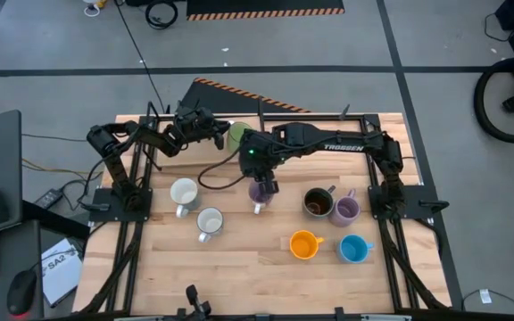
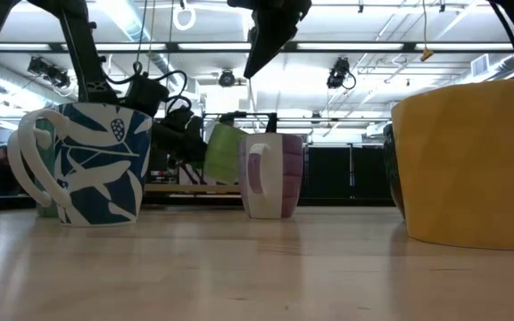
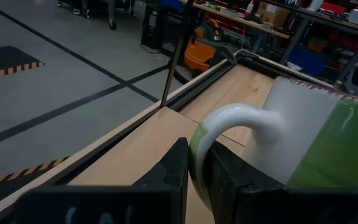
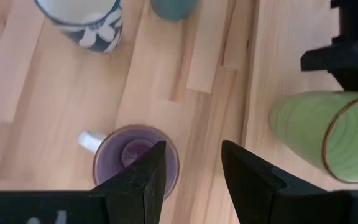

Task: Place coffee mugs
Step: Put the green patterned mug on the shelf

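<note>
Light: bright, even, from ceiling strip lamps [image 2: 239,46]
Shadows: soft, faint on the bench [image 1: 248,267]
Blur: orange mug [image 2: 467,160] was out of focus up close

grey floor [image 1: 43,80] with striped hazard tape [image 1: 266,12], ceiling strip lights [image 2: 150,46]

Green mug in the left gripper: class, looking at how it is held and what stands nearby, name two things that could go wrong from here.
1. The left gripper pinches the green mug only by its thin handle, and the mug hangs tilted above the table, so it could swivel or slip.
2. The right gripper hovers open just above the lilac mug, with the green mug close beside it; the arms or mugs might knock together.
</note>
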Tool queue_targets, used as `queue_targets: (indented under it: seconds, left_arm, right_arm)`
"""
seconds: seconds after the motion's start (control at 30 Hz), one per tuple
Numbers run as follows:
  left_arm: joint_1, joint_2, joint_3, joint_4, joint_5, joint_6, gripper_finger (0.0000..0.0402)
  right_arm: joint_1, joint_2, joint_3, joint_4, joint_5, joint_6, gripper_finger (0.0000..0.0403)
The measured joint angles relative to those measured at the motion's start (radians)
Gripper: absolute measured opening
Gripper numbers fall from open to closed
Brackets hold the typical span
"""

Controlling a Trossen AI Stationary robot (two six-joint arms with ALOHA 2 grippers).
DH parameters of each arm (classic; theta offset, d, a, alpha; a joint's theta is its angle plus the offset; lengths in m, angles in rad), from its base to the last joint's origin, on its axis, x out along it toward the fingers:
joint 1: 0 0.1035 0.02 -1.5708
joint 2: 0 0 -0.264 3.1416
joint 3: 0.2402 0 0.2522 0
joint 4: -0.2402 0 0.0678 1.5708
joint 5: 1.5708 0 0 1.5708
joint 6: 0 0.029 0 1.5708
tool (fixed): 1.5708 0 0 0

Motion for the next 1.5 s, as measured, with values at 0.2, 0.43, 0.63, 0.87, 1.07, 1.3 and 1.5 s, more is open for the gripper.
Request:
queue_targets:
  seconds: [0.2, 0.43, 0.63, 0.87, 1.07, 1.3, 1.5]
  left_arm:
    - [0.001, -0.001, 0.0, -0.007, 0.0, 0.008, 0.0044]
    - [0.004, -0.002, 0.0, -0.019, 0.021, 0.033, 0.0044]
    - [0.004, -0.002, 0.0, -0.03, 0.021, 0.036, 0.0067]
    - [0.003, -0.001, -0.001, -0.04, 0.023, 0.031, 0.0116]
    - [0.01, -0.039, -0.001, -0.051, 0.022, 0.029, 0.0123]
    - [0.037, -0.129, -0.002, -0.175, 0.003, 0.042, 0.0124]
    - [0.054, -0.135, -0.002, -0.207, -0.008, 0.045, 0.0124]
  right_arm:
    - [-0.002, 0.0, -0.046, 0.041, -0.002, -0.013, 0.0159]
    - [-0.013, 0.001, -0.086, 0.049, -0.002, -0.011, 0.0159]
    - [-0.013, 0.001, -0.086, 0.054, -0.003, -0.012, 0.0159]
    - [-0.013, 0.001, -0.086, 0.053, -0.003, -0.009, 0.0159]
    - [-0.013, 0.001, -0.086, 0.05, -0.002, -0.01, 0.0159]
    - [-0.015, -0.023, -0.085, 0.041, 0.023, -0.01, 0.0159]
    - [-0.016, -0.031, -0.085, 0.059, 0.024, -0.009, 0.0159]
